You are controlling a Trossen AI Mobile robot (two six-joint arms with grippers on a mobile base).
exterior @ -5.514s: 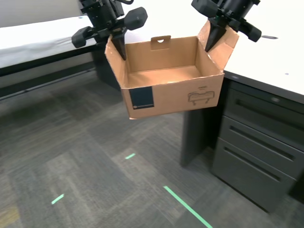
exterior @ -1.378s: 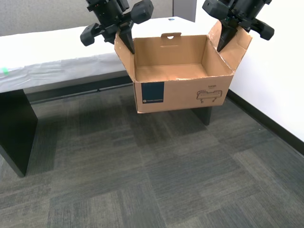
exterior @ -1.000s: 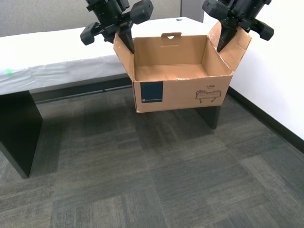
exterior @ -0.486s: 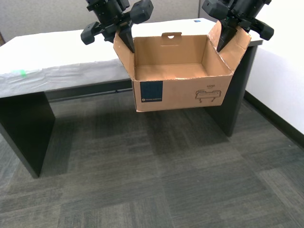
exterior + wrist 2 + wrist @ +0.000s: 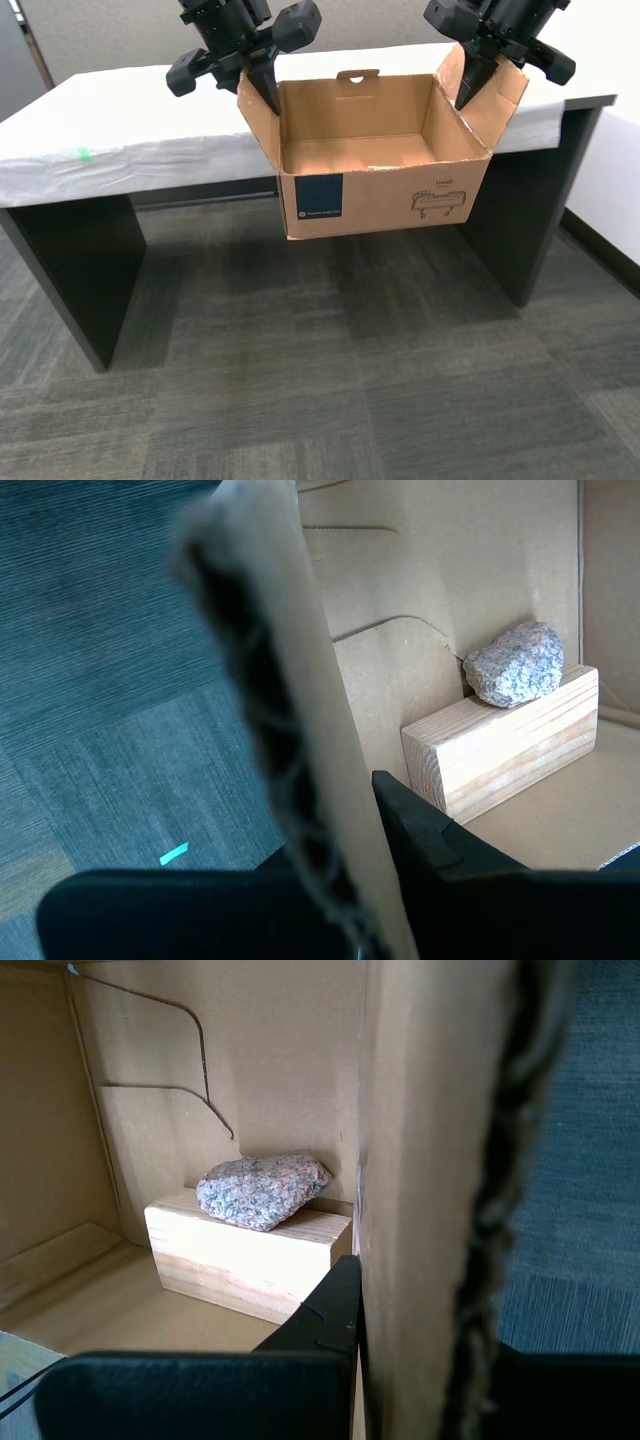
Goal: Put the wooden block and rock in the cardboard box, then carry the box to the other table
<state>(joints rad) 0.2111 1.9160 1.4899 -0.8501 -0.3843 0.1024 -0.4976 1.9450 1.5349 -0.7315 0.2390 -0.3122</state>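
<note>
The cardboard box (image 5: pixel 385 195) hangs in the air, held by its two side flaps. My first gripper (image 5: pixel 420 1350) is shut on one flap (image 5: pixel 430 1160), and my second gripper (image 5: pixel 350 880) is shut on the other flap (image 5: pixel 290 710). Inside the box lies the wooden block (image 5: pixel 245 1255) against a wall, with the rock (image 5: pixel 262 1190) lying beside it. Both also show in the second wrist view, the block (image 5: pixel 500 745) beside the rock (image 5: pixel 515 665). From the exterior view they are hidden by the box's front wall. The other table (image 5: pixel 130 110), covered in a wrinkled white sheet, stands right behind the box.
A green tape mark (image 5: pixel 80 155) sits on the sheet at the exterior view's left. Dark table legs (image 5: pixel 75 270) stand at both ends. Grey carpet tiles (image 5: pixel 330 390) spread below the box. A wall (image 5: pixel 610 190) shows at the exterior view's right.
The camera has swung round: the desk with drawers has left the view and the white-sheeted table now spans the view behind the box. Both grippers hold the box flaps as before.
</note>
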